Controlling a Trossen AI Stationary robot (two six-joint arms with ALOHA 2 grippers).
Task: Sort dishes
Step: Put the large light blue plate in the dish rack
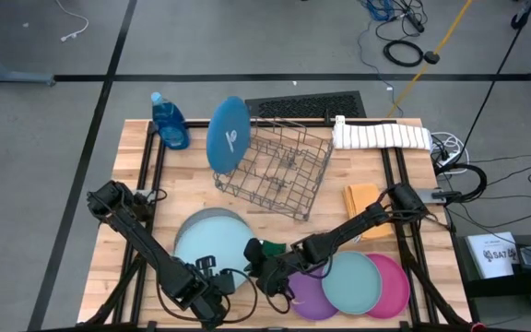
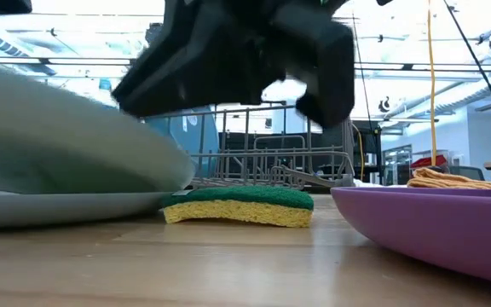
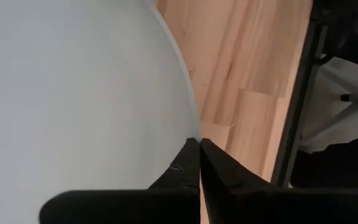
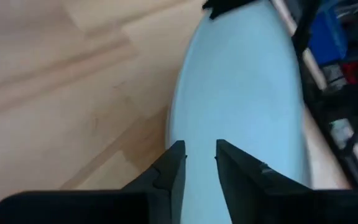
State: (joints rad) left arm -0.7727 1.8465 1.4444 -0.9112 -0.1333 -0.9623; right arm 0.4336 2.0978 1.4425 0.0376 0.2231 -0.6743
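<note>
My left gripper [image 1: 212,288] sits at the near table edge, fingers pressed together right at the rim of the large pale-blue plate [image 1: 212,242]; I can't tell whether the rim is actually pinched. That plate is tilted up just ahead of it. Beside it, my right gripper [image 1: 264,267] hangs over the same plate's other edge, fingers a narrow gap apart, holding nothing, the green sponge [image 1: 267,249] just by it. Right of that hand: purple plate [image 1: 310,297], teal plate [image 1: 353,282] and pink plate [image 1: 396,286] overlapping, crowding the near edge. Far beyond both hands, the deep-blue plate [image 1: 227,135] stands against the wire rack [image 1: 279,164], bare wood between.
</note>
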